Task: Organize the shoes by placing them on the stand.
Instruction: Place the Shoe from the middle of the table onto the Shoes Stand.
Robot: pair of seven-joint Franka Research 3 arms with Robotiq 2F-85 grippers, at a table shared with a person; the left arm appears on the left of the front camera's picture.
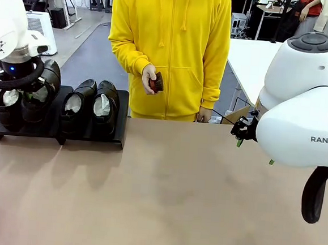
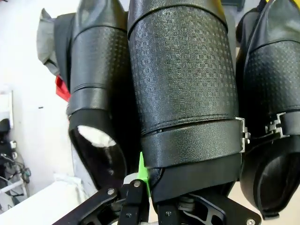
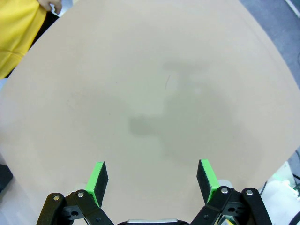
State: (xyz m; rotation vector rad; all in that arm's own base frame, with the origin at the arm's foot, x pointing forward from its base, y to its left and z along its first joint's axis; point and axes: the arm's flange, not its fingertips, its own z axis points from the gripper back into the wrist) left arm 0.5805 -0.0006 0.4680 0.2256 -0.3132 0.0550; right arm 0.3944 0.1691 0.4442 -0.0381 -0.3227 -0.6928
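Already three of the four shoes stand abreast on the stand at the far left, long axes running near to far. Directly over the second from the left, the left gripper sits clamped on that shoe's heel rim, so lowering it onto the stand and release look like the remaining moves. Far right, the right gripper hangs with jaws apart over bare table.

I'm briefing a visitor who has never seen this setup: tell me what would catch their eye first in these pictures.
First, the row of four glossy black shoes on or just above the low black stand at the table's far left, with the left gripper shut on the second shoe's heel rim. Next, the person in a bright yellow hoodie behind the table, holding a small reddish-brown brush.
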